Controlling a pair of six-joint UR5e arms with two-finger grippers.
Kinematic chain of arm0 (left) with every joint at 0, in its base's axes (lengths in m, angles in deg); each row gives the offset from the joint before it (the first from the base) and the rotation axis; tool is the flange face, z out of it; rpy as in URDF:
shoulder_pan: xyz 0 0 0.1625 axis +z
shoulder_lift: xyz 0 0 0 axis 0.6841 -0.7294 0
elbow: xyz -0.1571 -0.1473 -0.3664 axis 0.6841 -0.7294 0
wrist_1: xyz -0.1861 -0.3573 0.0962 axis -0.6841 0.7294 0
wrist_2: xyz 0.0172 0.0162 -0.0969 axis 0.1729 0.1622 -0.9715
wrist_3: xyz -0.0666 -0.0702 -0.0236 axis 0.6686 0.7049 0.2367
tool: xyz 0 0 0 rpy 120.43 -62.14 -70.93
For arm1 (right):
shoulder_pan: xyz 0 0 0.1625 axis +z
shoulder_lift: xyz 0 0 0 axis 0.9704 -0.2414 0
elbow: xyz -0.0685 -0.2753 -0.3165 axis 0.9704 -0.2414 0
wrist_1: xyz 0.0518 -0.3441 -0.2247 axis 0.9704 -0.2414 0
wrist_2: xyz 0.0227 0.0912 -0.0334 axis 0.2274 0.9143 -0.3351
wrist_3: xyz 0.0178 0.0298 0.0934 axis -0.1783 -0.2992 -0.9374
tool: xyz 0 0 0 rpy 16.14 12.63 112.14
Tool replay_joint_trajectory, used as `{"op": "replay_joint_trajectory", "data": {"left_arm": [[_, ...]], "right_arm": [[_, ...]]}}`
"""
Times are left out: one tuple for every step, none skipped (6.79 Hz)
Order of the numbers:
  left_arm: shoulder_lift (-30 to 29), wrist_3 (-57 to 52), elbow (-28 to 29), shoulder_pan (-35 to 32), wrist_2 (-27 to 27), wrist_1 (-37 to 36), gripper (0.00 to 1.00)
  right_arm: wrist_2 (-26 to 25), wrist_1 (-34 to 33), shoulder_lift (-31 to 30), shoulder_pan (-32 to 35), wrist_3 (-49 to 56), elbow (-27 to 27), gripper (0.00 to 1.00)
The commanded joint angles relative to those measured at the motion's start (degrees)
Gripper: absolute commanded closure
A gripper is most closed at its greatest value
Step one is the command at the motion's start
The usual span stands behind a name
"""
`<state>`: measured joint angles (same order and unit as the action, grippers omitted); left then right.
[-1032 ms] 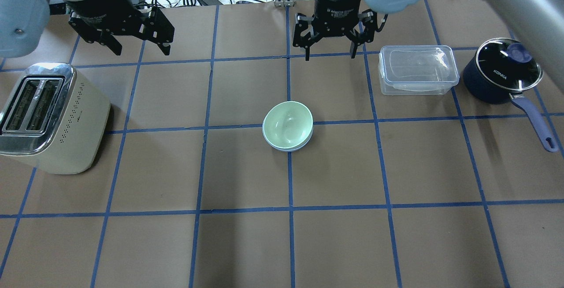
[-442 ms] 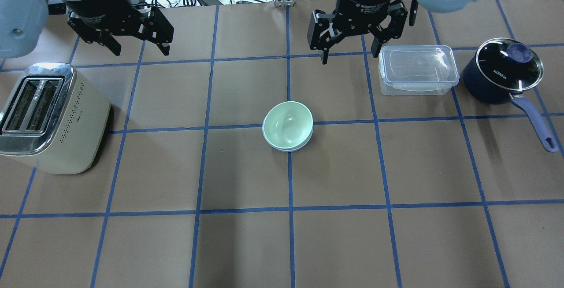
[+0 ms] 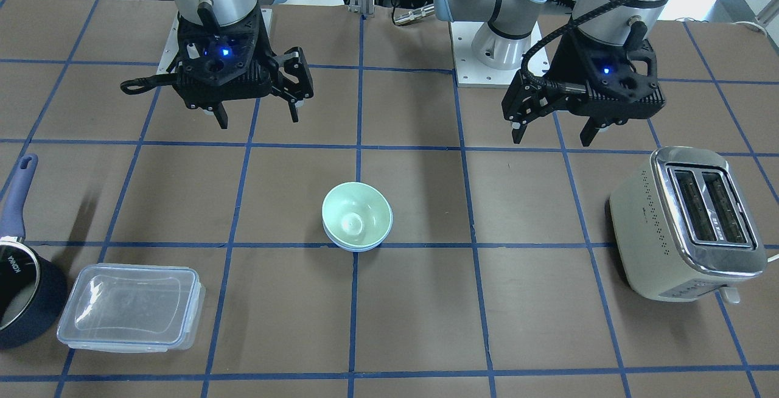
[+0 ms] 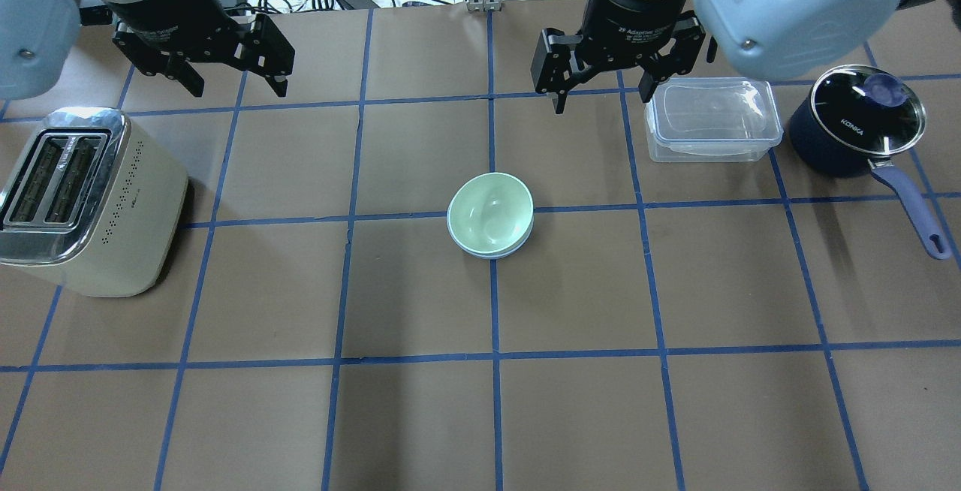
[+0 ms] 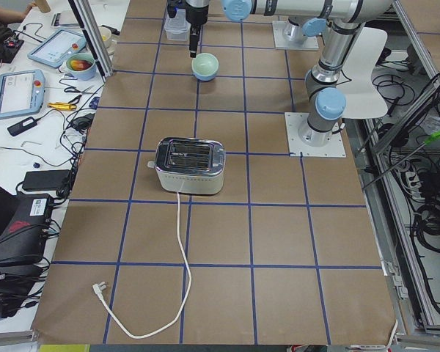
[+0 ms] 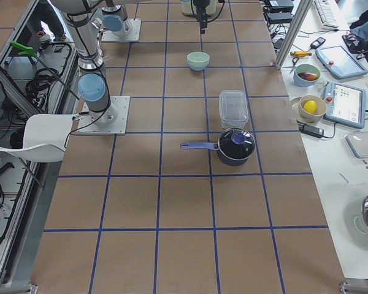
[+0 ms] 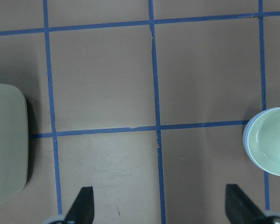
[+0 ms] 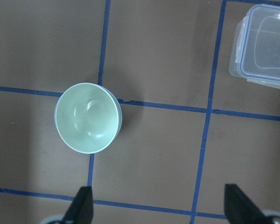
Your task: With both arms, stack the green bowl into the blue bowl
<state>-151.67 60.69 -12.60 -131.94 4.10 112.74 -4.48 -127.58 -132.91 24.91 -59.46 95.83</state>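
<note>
Check the stack first. The green bowl sits nested upright inside the blue bowl, of which only a thin rim shows beneath it. Neither bowl has moved over the last second, and nothing touches them.

The only change is in the right arm. The right tool has drifted sideways, away from the green bowl, and now hangs well apart from it, near the clear container. Its fingers are spread apart and hold nothing.

The left tool has kept its position, well apart from the green bowl on the opposite side, toward the toaster. Its fingers are also spread apart and empty.

Treat the placement as done: the stack stands on the tabletop, and both tools are released and clear of it. Judged from this, the right arm is retreating, and no further grasp appears necessary. Confirm that the green bowl sits level before you close the run.
</note>
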Motion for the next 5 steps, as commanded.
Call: {"op": "replay_joint_trajectory", "data": {"left_arm": [[0.01,0.06,-0.03,0.0,-0.14,0.08,0.0],[-0.08,0.06,-0.03,0.0,-0.14,-0.01,0.0],[-0.08,0.06,-0.03,0.0,-0.14,-0.01,0.0],[-0.08,0.06,-0.03,0.0,-0.14,-0.01,0.0],[-0.08,0.06,-0.03,0.0,-0.23,-0.01,0.0]], "right_arm": [[-0.34,0.44,-0.82,-4.84,1.77,0.04,0.0],[-0.43,0.62,-1.09,-5.92,3.87,0.13,0.0],[-0.43,0.62,-1.18,-6.36,4.67,0.22,0.0],[-0.34,3.06,-1.44,-6.46,4.68,0.39,0.0],[-0.43,3.87,-1.96,-6.72,5.29,0.48,0.0]]}}
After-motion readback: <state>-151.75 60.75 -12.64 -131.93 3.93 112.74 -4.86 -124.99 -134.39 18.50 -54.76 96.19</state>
